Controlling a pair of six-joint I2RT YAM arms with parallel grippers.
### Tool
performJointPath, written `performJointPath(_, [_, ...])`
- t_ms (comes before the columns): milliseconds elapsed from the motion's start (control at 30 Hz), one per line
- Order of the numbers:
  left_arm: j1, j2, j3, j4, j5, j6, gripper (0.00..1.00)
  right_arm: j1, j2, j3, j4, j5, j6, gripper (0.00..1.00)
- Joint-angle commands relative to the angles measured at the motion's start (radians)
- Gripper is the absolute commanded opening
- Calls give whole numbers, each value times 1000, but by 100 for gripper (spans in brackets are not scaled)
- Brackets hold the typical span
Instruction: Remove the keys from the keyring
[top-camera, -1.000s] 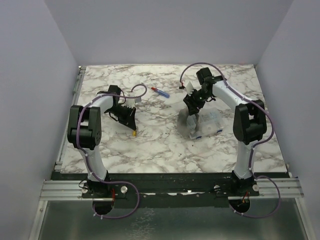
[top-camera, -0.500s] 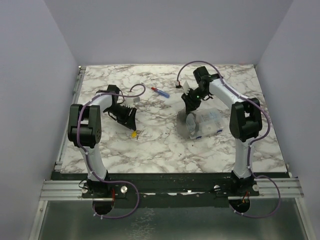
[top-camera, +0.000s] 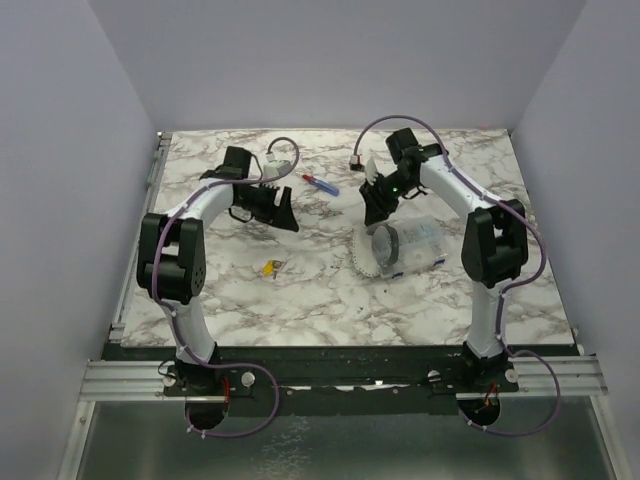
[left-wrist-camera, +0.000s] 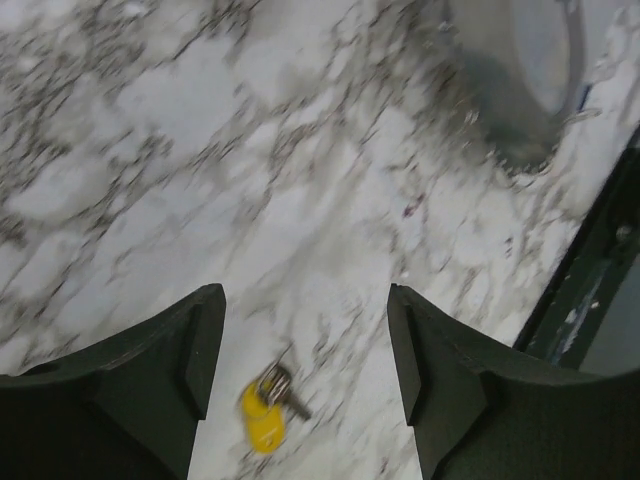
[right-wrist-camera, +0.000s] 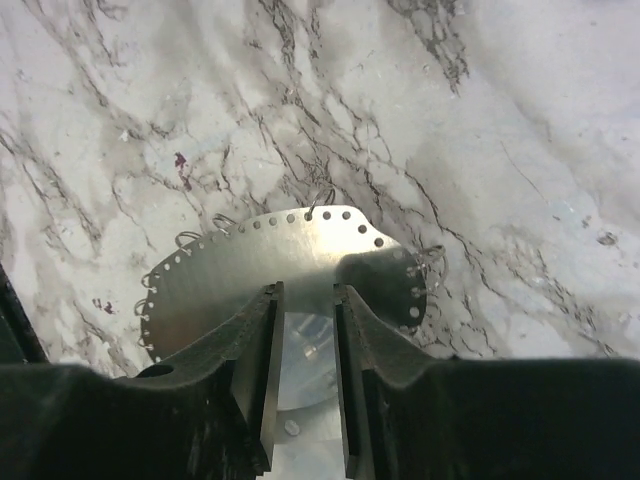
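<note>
Lifted up and slightly to the right, the left claw gapes empty, leaving a yellow key loose on the surface. Centre-right, the right claw pinches the keyring by its rim; so thin a hold could slip.

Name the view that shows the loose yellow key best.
Left wrist: the yellow key looks largest, its metal loop visible, framed by the left gripper. Top external shows the yellow key as a speck. Right wrist misses it.
</note>
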Motion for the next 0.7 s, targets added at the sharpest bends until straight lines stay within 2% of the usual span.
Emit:
performJointPath(0, [-143, 80, -9, 384, 145, -440, 71, -46, -123, -38, 32, -47, 83, 35])
performJointPath(133, [-230, 159, -15, 627, 146, -689, 71, -97, -189, -101, 66, -42, 135, 35])
performJointPath(367, [-305, 283, -3, 832, 127, -873, 71, -150, -263, -186, 99, -19, 177, 35])
performJointPath(533, [-307, 275, -8, 860, 116, -781, 70, -152, -293, -204, 82, -12, 157, 35])
performJointPath(600, [-302, 226, -19, 842, 106, -689, 69, -152, -299, -207, 74, -8, 153, 36])
performJointPath(667, [-300, 172, -1, 737, 70, -505, 69, -152, -307, -212, 70, -8, 152, 36])
